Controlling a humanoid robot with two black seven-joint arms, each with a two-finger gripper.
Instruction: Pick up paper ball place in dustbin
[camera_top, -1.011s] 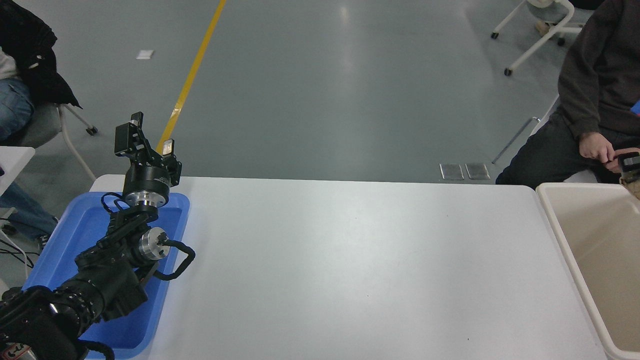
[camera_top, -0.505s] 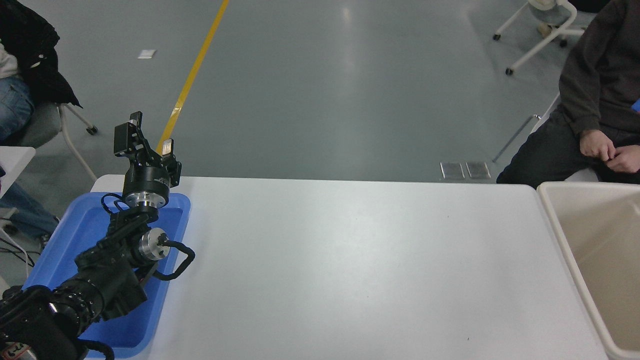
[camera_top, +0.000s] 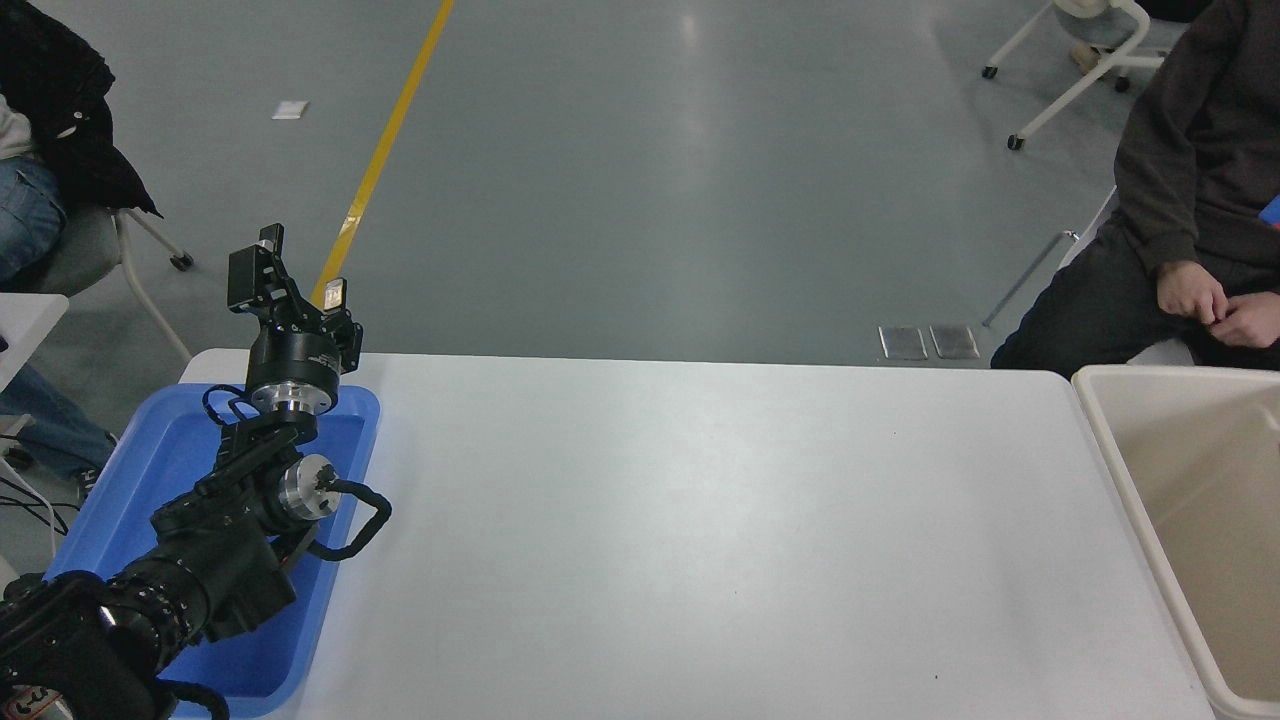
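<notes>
— So, what changed for you just now?
— A second ago your right gripper showed at the right edge over the dustbin (camera_top: 1105, 440) with something tan; now it's out of view, but you haven't made the drop yet.
— And the paper ball?
— You can't see it: not on the counter (camera_top: 700, 520), and the bin is cut off at the frame edge.
— Left gripper (camera_top: 292, 275)?
— Parked over the blue tray (camera_top: 120, 500), fingers apart, holding nothing (unchanged).
</notes>
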